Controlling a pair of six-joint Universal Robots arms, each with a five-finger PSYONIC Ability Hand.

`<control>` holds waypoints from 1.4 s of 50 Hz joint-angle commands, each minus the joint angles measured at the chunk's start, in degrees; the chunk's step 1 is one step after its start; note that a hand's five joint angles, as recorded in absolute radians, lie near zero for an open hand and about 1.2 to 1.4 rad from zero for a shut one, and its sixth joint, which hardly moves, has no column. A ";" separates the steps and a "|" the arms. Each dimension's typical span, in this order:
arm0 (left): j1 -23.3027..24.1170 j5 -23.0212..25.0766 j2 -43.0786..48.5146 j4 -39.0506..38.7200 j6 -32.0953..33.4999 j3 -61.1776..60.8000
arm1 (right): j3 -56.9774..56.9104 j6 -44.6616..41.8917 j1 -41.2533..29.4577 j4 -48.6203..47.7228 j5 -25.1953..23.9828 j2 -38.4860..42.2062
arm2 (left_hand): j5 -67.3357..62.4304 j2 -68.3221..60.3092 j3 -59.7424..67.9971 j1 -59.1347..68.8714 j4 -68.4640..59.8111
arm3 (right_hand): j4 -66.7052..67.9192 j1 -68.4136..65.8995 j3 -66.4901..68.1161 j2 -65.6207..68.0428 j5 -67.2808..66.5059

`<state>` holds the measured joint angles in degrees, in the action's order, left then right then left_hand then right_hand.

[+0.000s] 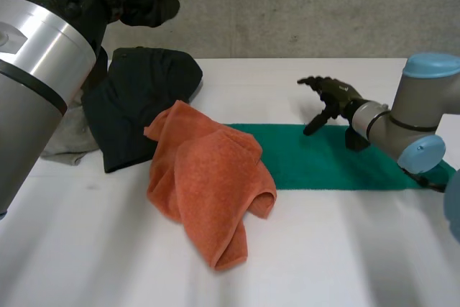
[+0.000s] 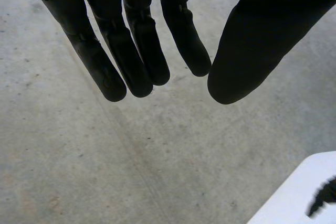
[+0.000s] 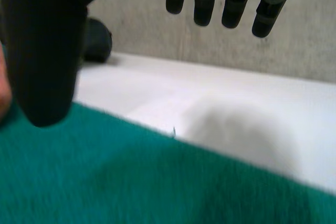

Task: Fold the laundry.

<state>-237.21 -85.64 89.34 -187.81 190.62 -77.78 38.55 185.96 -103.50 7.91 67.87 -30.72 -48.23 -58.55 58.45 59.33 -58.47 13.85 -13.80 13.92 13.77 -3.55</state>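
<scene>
Four cloths lie on the white surface (image 1: 345, 249). They are a flat green towel (image 1: 323, 159), a crumpled orange towel (image 1: 208, 185), a heaped black garment (image 1: 144, 95) and a pale grey cloth (image 1: 68, 141). The orange towel covers the end of the green towel on the robot's left side. The black garment lies behind the orange towel, and the grey cloth is partly under the black garment.

The right hand (image 1: 332, 95) hovers over the far edge of the green towel, well apart from the orange towel. Its fingers are spread and relaxed and hold nothing. The thumb points down at the towel, but it is hard to tell if the tip touches it.

The right wrist view shows this right hand (image 3: 42, 51) wide, with the green towel (image 3: 157, 182) under the palm. Bare surface (image 3: 220, 103) lies beyond the fingertips, and the black garment (image 3: 97, 40) is far behind the thumb.

The left hand (image 1: 144, 1) is raised above and behind the black garment, away from every cloth. In its wrist view the left hand (image 2: 131, 51) has straight fingers and the thumb apart, empty, before the grey concrete wall (image 2: 105, 156). A corner of the surface (image 2: 294, 192) lies beyond the thumb.
</scene>
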 commanded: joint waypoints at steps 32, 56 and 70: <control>-1.50 5.84 40.82 11.15 18.82 9.66 | 52.42 -26.88 1.72 -18.01 2.80 -38.18 | 42.01 42.32 -42.23 -43.11 42.25 | -3.85 3.80 -3.92 -3.77 3.55; -18.37 -14.64 30.27 3.93 20.32 33.03 | 52.51 -28.81 1.73 -19.33 2.71 -36.60 | -21.77 -21.45 21.55 20.67 -21.53 | -3.85 3.80 -3.92 -3.77 3.55; -23.39 -9.37 46.53 14.13 18.30 47.19 | 52.60 -30.22 0.85 -19.33 2.88 -34.76 | -21.77 -21.45 21.55 20.67 -21.53 | -3.85 3.80 -3.92 -3.77 3.55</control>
<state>-260.82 -99.63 128.14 -177.86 209.38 -32.31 91.14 156.39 -102.28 -11.42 70.65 -66.16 -54.04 -67.74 68.43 63.33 -68.61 11.74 -12.10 11.86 11.54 -2.58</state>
